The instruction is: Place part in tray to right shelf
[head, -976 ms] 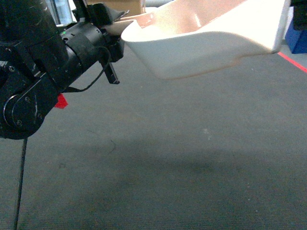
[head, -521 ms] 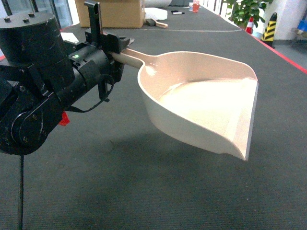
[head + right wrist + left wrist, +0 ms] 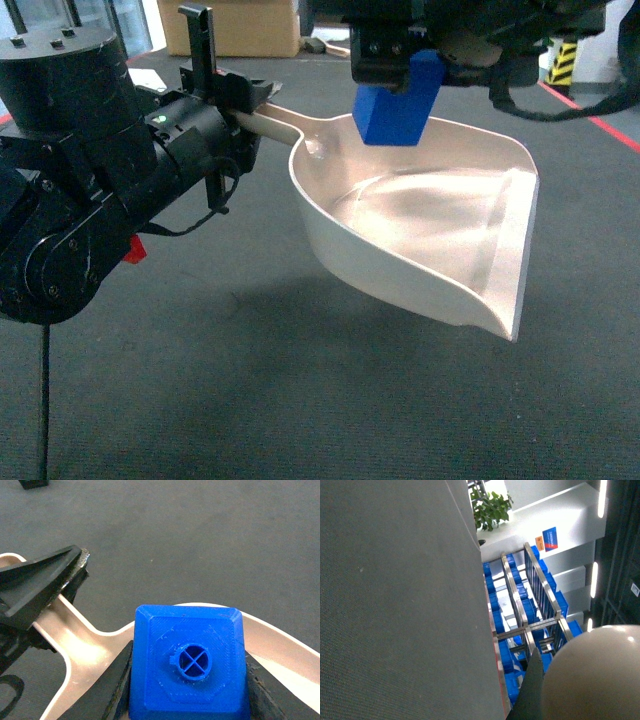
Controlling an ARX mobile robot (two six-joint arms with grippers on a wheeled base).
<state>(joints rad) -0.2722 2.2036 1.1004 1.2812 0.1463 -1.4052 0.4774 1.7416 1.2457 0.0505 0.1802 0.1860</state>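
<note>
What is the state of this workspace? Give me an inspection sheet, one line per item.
Surface: dark grey table top, bare under the arms.
Part: blue block, clamped in the right gripper, hanging above the tray's inner end, not touching it.
Tray: beige scoop, held off the table by its handle, lip toward the right, nothing inside.
Shelf: steel rack with blue bins, seen only by the left wrist camera.
Clutter: cardboard box in the far background.
Grippers: left gripper shut on the handle; right shut on the part.
Cables: black cable looping under the left wrist.
Surroundings: red line along the table's edge, striped bollard.
</note>
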